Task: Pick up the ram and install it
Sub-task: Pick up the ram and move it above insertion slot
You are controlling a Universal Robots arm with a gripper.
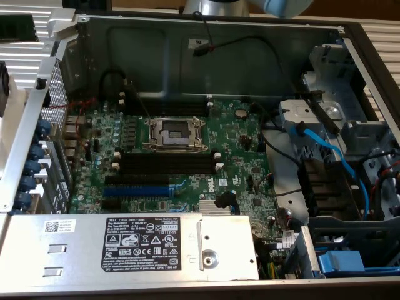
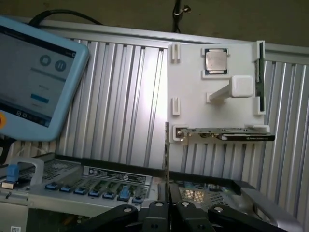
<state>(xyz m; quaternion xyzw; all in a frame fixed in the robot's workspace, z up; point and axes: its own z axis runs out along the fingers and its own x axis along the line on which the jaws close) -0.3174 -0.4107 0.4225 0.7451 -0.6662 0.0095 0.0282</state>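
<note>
Here the ram (image 2: 167,150) stands edge-on, clamped in the tool (image 2: 168,195).

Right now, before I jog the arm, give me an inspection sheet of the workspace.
Surface: ribbed aluminium table, open computer case on it.
Job's things: the ram, upright and edge-on, gripped; black memory slots on the motherboard look empty.
Clutter: white parts holder with a processor chip and a card.
Grippers: gripper shut on the ram.
Cables: blue cables and a black cable inside the case.
Surroundings: teach pendant, screen lit.
</note>
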